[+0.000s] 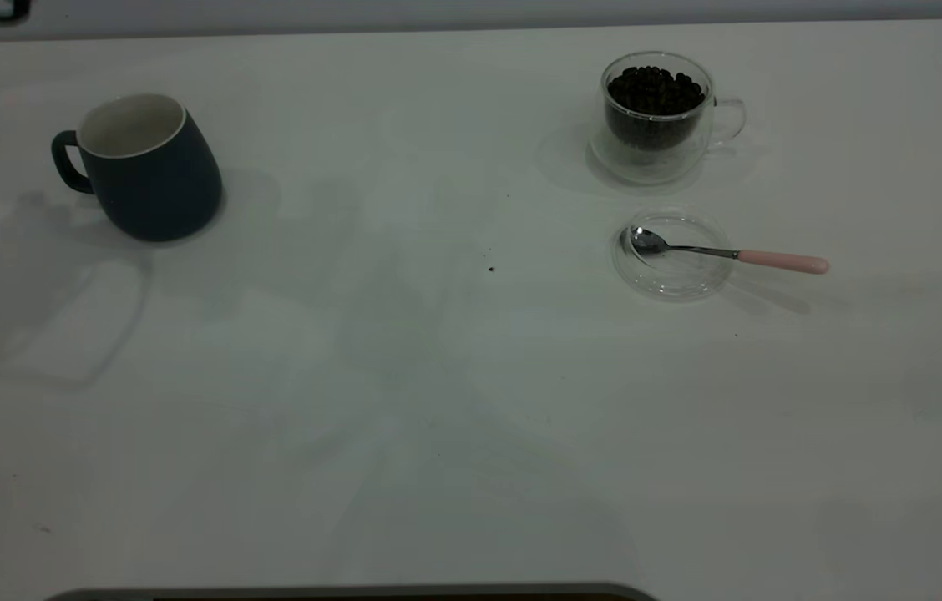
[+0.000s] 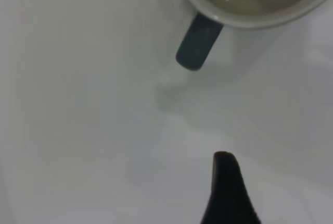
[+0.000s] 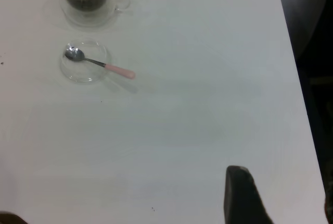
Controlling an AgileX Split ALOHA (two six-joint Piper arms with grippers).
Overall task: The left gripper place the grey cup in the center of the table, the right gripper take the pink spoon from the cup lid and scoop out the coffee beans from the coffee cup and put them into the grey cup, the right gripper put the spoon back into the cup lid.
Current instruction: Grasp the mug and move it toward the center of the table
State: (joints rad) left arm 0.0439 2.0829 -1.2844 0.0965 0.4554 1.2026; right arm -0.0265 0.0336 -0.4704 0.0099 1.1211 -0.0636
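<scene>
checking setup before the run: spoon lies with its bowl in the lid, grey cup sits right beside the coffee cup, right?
Not quite. The spoon does lie with its bowl in the lid, but the grey cup stands far across the table from the coffee cup, as the exterior view shows.

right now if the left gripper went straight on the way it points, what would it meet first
Probably the tabletop, short of the grey cup: the handle points back at the left gripper, with only bare table between. Depth is unclear.

We see a large plain white tabletop [image 1: 454,401] with rounded corners and a few tiny dark specks, dimly lit, with soft grey shadows across it. Behind its far edge runs a pale grey wall [image 1: 438,12]. Beyond one side edge lies dark floor [image 3: 312,52].
</scene>
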